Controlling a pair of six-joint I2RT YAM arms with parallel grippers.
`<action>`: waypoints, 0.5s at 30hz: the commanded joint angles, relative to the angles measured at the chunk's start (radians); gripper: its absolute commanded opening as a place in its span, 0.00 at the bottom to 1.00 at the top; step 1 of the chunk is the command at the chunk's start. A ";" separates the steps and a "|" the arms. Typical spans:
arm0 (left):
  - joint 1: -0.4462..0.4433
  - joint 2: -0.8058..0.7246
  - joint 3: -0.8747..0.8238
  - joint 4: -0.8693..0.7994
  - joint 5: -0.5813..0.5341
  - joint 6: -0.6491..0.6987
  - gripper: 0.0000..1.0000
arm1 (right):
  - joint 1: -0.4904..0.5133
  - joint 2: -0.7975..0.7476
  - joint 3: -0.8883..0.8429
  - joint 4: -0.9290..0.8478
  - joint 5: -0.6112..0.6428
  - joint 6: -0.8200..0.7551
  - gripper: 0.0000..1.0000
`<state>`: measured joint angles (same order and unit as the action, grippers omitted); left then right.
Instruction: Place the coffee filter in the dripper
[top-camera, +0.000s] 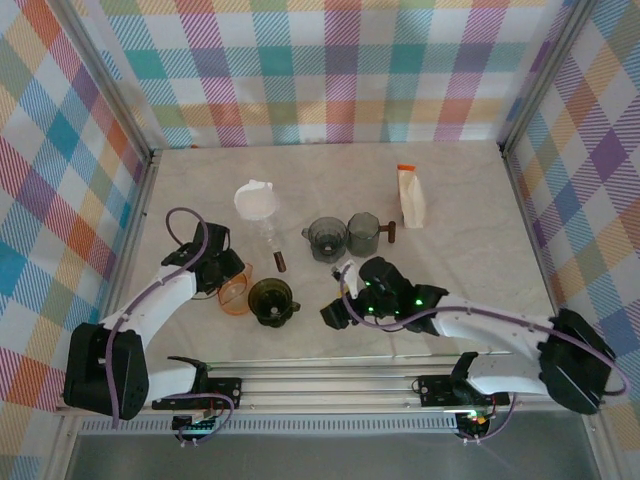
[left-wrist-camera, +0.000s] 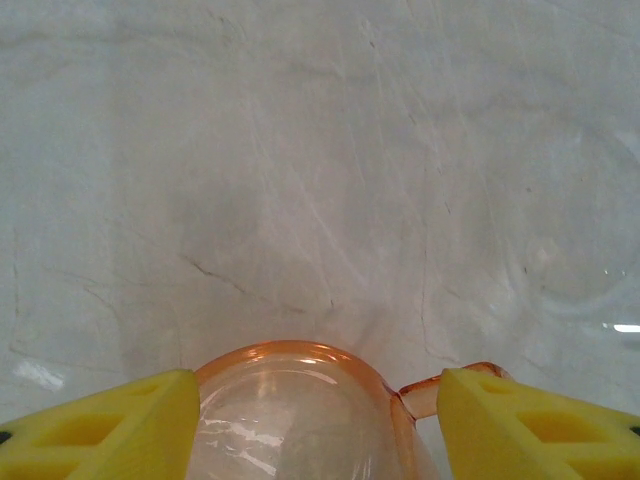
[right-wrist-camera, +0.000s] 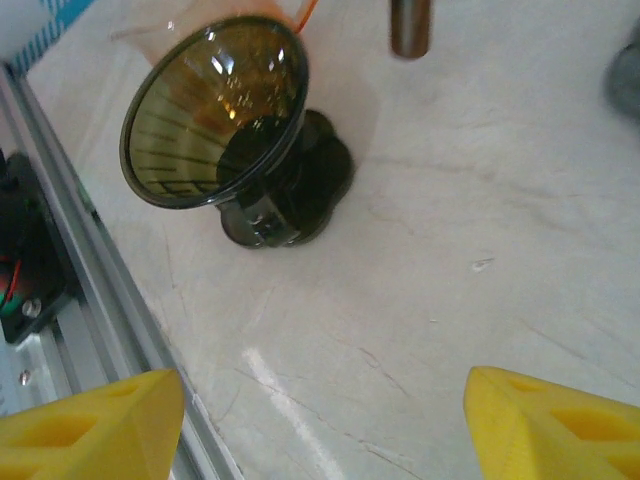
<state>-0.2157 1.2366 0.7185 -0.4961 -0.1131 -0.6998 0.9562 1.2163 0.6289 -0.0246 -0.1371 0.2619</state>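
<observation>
Right wrist: dark dripper (right-wrist-camera: 215, 110) ahead-left, well apart from wide-open, empty right claw (right-wrist-camera: 318, 405)

1. The middle of the table (top-camera: 470, 260) is crowded: a clear bottle (top-camera: 270, 238), a grey cup (top-camera: 326, 238) and a second grey cup (top-camera: 363, 232) stand in a row with only narrow gaps.
2. Behind them, a white filter (top-camera: 255, 200) and a white bag (top-camera: 411, 197) stand well apart, with bare table between.
3. Near the front, the orange cup (top-camera: 236, 292) and the dark dripper (top-camera: 272, 300) stand just beside each other, so there is no passage between them.
4. The orange cup fills the gap between the fingers of the left gripper (left-wrist-camera: 318, 378).
5. Between the fingers of the right gripper (right-wrist-camera: 322, 385) there is bare table.
6. The right side of the table is free but for the white bag and the right arm.
</observation>
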 joint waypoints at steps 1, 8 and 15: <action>-0.019 -0.010 -0.026 -0.026 0.025 -0.024 0.64 | 0.009 0.105 0.080 0.054 -0.105 -0.070 0.74; -0.051 -0.019 -0.062 -0.001 0.036 -0.041 0.64 | 0.010 0.271 0.200 0.025 -0.079 -0.168 0.74; -0.051 -0.014 -0.053 -0.003 0.038 -0.029 0.64 | 0.010 0.386 0.263 -0.012 -0.135 -0.301 0.71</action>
<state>-0.2600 1.2160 0.6880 -0.4667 -0.0937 -0.7254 0.9596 1.5719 0.8654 -0.0032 -0.2153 0.0525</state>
